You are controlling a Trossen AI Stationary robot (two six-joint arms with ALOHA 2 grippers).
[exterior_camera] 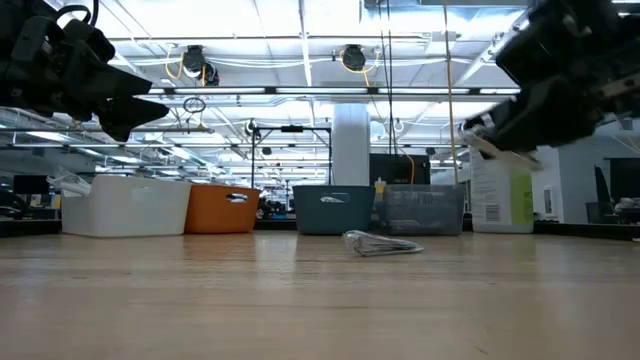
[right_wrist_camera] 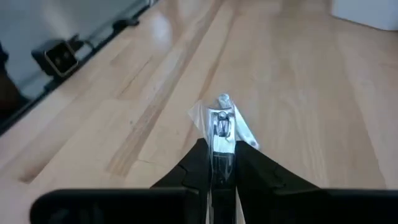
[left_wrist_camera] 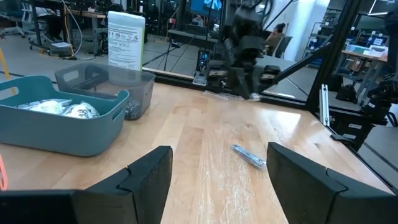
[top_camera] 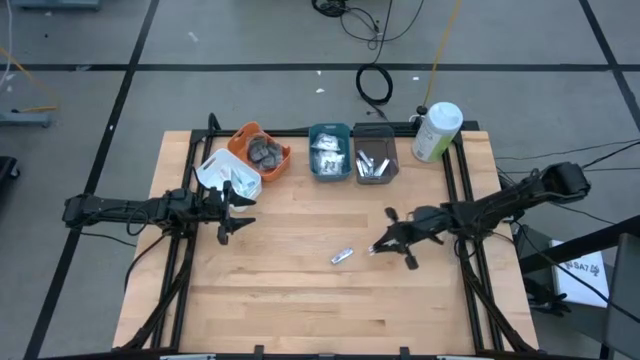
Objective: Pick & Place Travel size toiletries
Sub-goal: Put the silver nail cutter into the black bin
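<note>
My right gripper (top_camera: 378,247) hovers above the table's right-middle, shut on a small clear-wrapped packet (right_wrist_camera: 222,118) with a silver item inside. The low view shows this gripper (exterior_camera: 490,140) high above the wood. A second wrapped packet (top_camera: 342,256) lies flat on the table just left of it and also shows in the low view (exterior_camera: 380,243) and the left wrist view (left_wrist_camera: 249,155). My left gripper (top_camera: 235,208) waits open at the table's left, level, in front of the white bin (top_camera: 228,175), its fingers wide apart (left_wrist_camera: 217,180) and touching nothing. My right gripper pinches the packet between its two fingers, with the packet's wrapped end (right_wrist_camera: 224,106) sticking out past the fingertips. The fingers slant slightly down from the table's right side. The packet is lifted clear of the table.
Along the far edge stand a white bin, an orange bin (top_camera: 260,150) with dark discs, a teal bin (top_camera: 330,152) with white packets, a grey bin (top_camera: 375,160) and a big white-and-green bottle (top_camera: 437,130). Black rails run along the table's left and right sides.
</note>
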